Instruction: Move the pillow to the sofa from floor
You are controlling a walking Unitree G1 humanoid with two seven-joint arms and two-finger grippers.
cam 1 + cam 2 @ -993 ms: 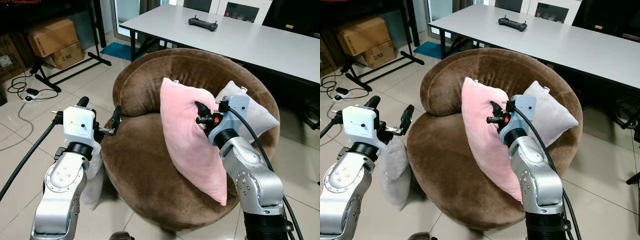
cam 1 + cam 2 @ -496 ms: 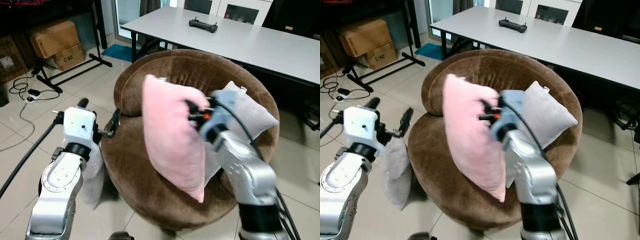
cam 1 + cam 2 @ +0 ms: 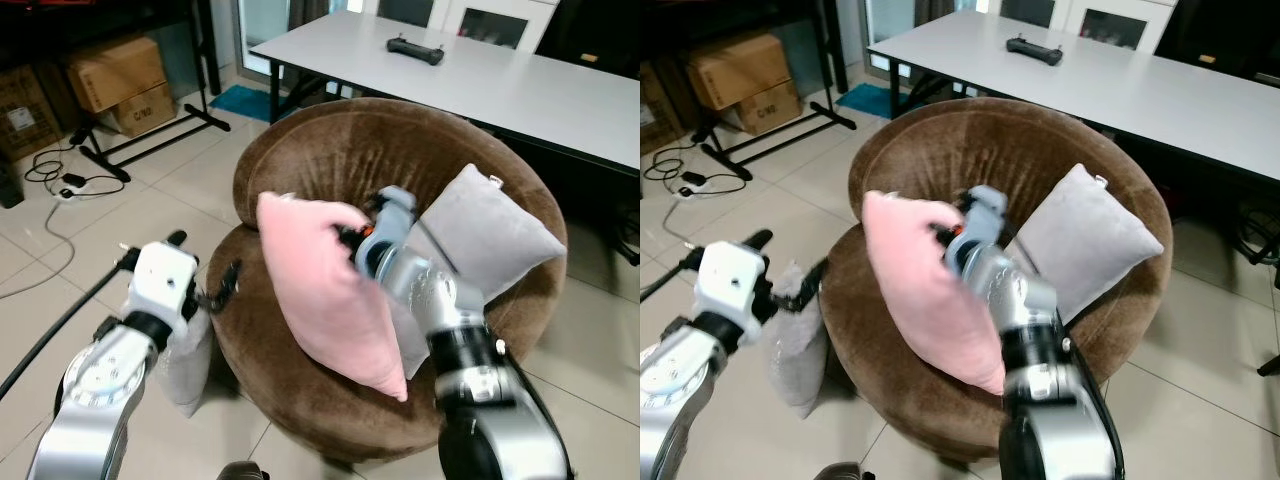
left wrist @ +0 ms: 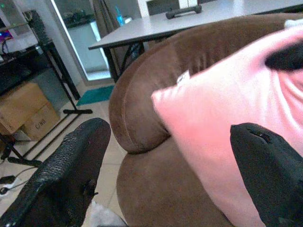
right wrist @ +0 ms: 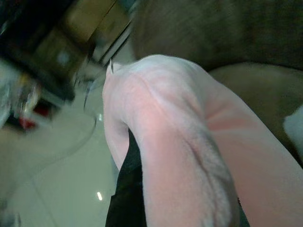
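A round brown sofa (image 3: 300, 330) is the landmark. The right gripper (image 3: 350, 236) is clamped on the upper edge of a pink pillow (image 3: 325, 300), holding it upright over the sofa seat. Since a second ago the arm has swung the pillow toward the robot's left, away from the grey pillow (image 3: 490, 235) leaning on the sofa's backrest, which is now more exposed. The left gripper (image 4: 170, 175) hovers at the sofa's left edge, fingers spread wide and holding nothing. Another grey pillow (image 3: 800, 345) stands on the floor against the sofa's left side.
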